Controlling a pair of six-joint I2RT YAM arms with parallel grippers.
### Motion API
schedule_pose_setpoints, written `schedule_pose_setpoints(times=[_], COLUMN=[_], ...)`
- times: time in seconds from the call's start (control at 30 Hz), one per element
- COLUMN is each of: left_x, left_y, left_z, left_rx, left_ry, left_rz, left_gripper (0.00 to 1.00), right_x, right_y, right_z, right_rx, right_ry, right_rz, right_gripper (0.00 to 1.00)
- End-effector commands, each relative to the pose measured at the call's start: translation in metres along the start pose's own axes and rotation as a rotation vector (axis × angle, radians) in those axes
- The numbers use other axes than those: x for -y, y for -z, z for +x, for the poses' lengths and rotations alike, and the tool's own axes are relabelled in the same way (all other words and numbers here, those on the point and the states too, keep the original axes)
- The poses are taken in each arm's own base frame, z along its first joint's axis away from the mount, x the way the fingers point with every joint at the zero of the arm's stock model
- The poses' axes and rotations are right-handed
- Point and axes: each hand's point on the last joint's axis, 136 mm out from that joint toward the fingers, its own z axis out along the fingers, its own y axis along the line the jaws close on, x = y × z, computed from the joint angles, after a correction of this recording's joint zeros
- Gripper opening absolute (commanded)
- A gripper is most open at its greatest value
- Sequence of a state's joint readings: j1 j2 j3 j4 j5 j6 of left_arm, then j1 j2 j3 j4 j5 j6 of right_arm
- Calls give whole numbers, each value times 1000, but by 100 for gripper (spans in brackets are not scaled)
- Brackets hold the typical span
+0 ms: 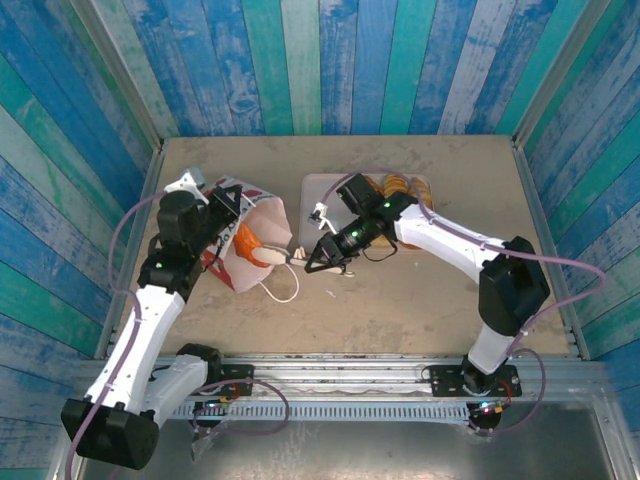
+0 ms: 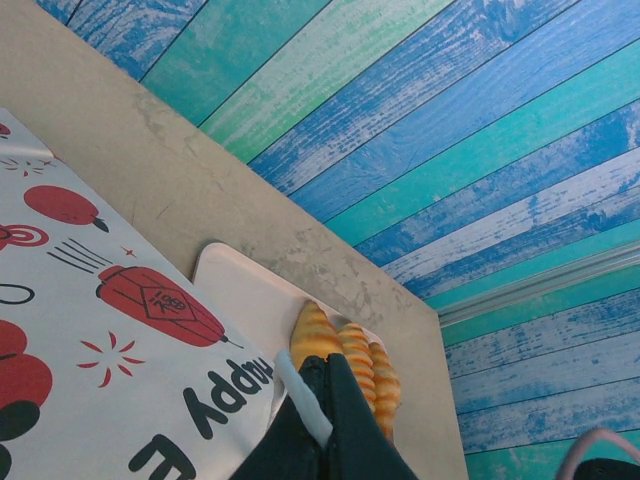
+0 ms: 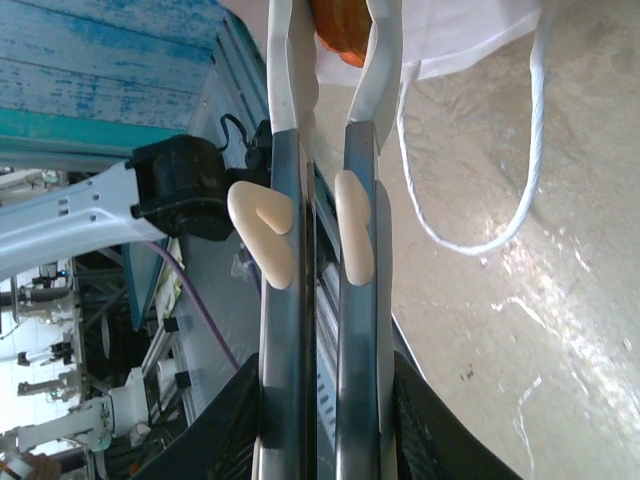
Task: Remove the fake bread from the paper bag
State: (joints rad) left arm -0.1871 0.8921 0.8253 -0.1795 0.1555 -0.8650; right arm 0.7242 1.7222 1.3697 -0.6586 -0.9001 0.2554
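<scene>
Pinching an orange fake bread [image 3: 341, 38] at the paper bag [image 1: 262, 224] mouth: tongs held in the right gripper [image 3: 337, 14] jaws. Left gripper [image 2: 321, 388] jaws clamped tight on the bag's cord handle.

The paper bag [image 1: 245, 235] lies on its side on the left half of the counter [image 1: 400, 300], mouth toward the right, one cord handle [image 1: 285, 290] trailing on the counter in front. A toy pastry [image 1: 268, 255] sits at the mouth, between the tips of the tongs held by the right claw [image 1: 298, 258]. The left claw [image 1: 228, 203] pinches the bag's rear cord handle. Behind and right of the bag lies a tray [image 1: 315, 190] carrying other toy pastries [image 1: 398, 185].
</scene>
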Motion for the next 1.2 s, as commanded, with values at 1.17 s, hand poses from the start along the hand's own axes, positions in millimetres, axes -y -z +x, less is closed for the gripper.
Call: schedule_pose_setpoints(times=[1.17], left_x=[-23], left_y=[-2], left_z=[-18], left_rx=[108], left_ry=[73], left_rz=[-131], left_gripper=[0], right_x=[69], right_y=[110], right_z=[35], right_rx=[175], right_ry=[-173], right_rz=[140], right_gripper=[29])
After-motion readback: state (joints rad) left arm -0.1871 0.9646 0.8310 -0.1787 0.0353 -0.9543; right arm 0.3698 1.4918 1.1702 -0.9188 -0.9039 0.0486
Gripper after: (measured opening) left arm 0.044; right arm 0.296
